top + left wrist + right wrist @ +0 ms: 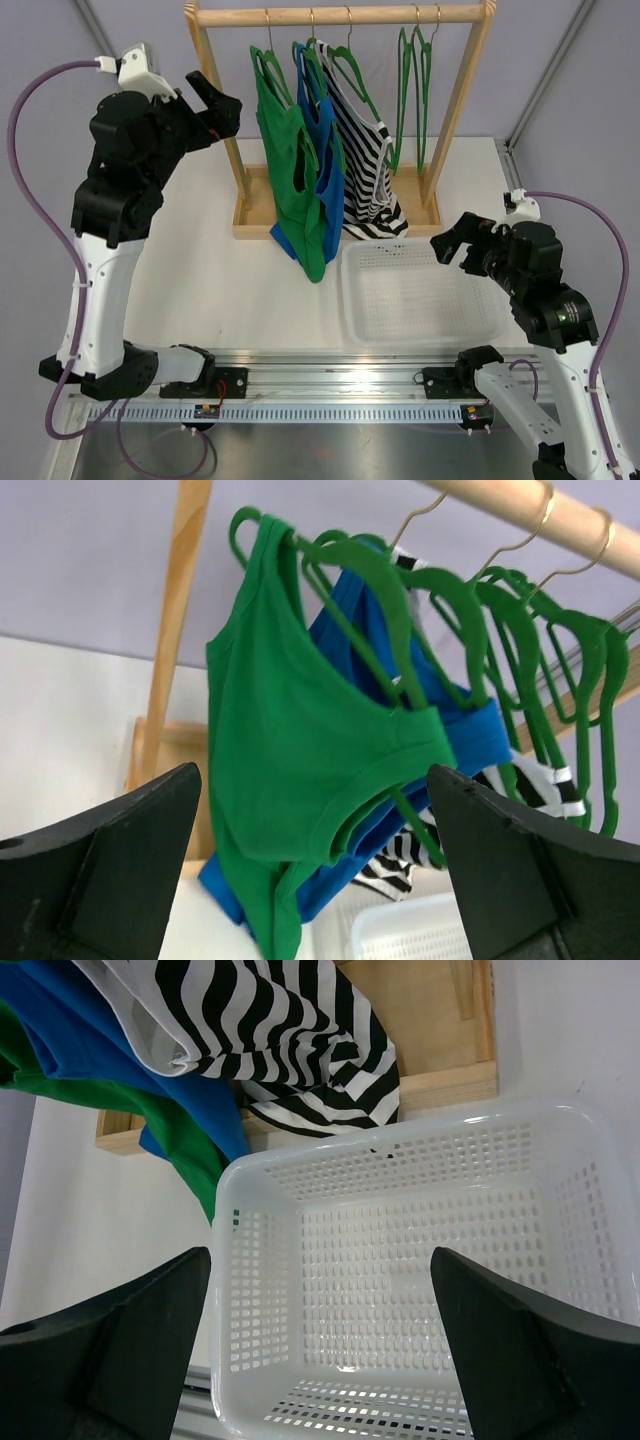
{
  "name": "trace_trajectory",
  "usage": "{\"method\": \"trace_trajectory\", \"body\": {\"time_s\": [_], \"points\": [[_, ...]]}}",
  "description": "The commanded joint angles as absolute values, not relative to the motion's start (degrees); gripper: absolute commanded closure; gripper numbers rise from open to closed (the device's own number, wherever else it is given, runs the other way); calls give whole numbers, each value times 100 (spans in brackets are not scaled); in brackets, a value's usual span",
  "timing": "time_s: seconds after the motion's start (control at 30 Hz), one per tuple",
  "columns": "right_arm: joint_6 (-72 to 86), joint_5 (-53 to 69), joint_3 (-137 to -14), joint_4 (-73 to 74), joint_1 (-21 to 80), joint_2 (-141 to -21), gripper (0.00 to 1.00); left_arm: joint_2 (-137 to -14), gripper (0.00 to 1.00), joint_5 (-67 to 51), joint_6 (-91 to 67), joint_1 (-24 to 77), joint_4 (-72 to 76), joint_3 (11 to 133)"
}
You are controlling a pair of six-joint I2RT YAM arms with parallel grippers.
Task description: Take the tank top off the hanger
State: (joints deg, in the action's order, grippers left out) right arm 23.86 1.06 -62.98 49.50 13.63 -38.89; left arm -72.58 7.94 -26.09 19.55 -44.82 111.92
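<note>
Fingers (120,860) of the left gripper (218,103) are spread wide with nothing between them, and the right gripper (452,240) is likewise parted and empty. The green tank top (295,170) hangs on its green hanger (370,580) at the left end of the wooden rail (340,14), both straps over the hanger's shoulders; the left gripper is raised just beside it, apart from the cloth (the left wrist view frames the top between the two fingers). Next along the rail hang a blue tank top (325,140) and a black-and-white striped tank top (365,170), then bare green hangers (412,90). A white perforated basket (347,290) sits on the table (200,270) in front of the rack, with the right gripper near its right side.
</note>
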Motion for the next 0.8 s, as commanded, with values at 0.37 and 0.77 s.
{"method": "trace_trajectory", "body": {"time_s": [0.37,0.77], "points": [[2338,386,-6267,5159,1397,-3683,1,-9492,1,2227,-1443,2978,-3508,13184],[2320,536,-6276,5317,1389,-3639,1,-10502,42,3656,-361,3252,-3164,13526]]}}
